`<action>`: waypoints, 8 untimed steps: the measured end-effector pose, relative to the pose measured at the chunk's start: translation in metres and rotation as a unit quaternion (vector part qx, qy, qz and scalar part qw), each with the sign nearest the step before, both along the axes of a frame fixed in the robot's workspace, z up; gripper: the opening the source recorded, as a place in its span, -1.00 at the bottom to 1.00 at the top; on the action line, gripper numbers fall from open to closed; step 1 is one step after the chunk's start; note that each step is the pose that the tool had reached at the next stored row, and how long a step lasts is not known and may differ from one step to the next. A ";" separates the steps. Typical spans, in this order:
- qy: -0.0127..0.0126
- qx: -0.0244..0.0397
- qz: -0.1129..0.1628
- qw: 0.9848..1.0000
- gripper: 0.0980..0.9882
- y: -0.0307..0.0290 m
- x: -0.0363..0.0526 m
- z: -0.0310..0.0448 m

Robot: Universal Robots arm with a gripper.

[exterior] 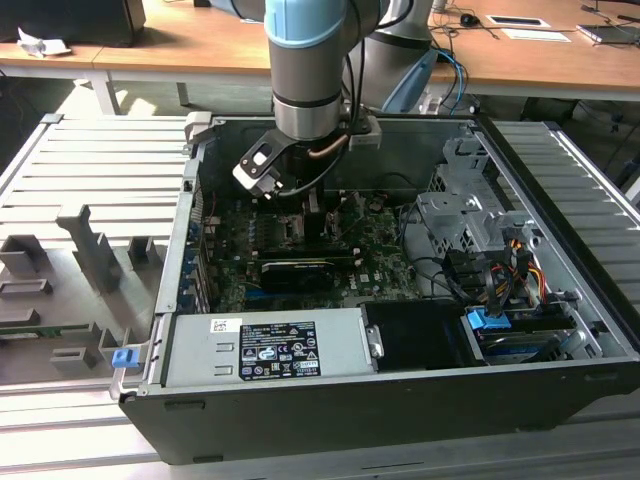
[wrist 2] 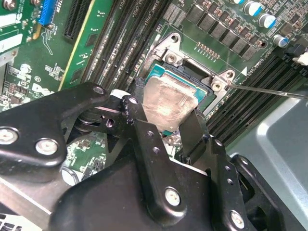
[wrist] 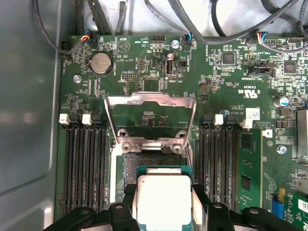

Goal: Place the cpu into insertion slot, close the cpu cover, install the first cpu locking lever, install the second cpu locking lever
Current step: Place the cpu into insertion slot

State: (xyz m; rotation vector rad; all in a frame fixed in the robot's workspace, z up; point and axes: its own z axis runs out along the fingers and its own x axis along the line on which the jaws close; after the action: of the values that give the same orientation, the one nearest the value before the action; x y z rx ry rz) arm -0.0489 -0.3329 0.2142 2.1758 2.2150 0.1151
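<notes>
My pincer [wrist: 163, 208] is wide, holding the cpu [wrist: 163, 192], one finger on each of two opposite edges. In both wrist views the chip hangs over the socket [wrist: 144, 161], silvery top facing the cameras. In the second wrist view it looks slightly tilted against the board [wrist: 159, 72]. I cannot tell whether any corner touches the socket rim. The cover [wrist: 149, 99] stands swung up at the socket's far side, so the socket is open.

I judge the chip light, thin and stiff. Its smooth metal top could slide, so the edges are the right hold, and a modest squeeze should do. The underside and the socket's contacts are likely delicate. It wants to go in flat and square, never pressed.
</notes>
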 end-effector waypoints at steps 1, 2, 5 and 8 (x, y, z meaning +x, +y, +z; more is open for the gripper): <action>0.000 0.000 0.000 1.000 -0.01 0.0005 0.0002 -0.0004; 0.000 0.000 0.000 1.000 -0.01 0.0011 0.0008 -0.0007; 0.000 0.000 0.000 1.000 -0.01 0.0015 0.0015 -0.0007; 0.000 0.000 0.000 1.000 -0.01 0.0015 0.0016 -0.0007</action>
State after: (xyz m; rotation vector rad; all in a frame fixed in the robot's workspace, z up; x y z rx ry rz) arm -0.0473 -0.3314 0.2135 2.1766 2.2141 0.1149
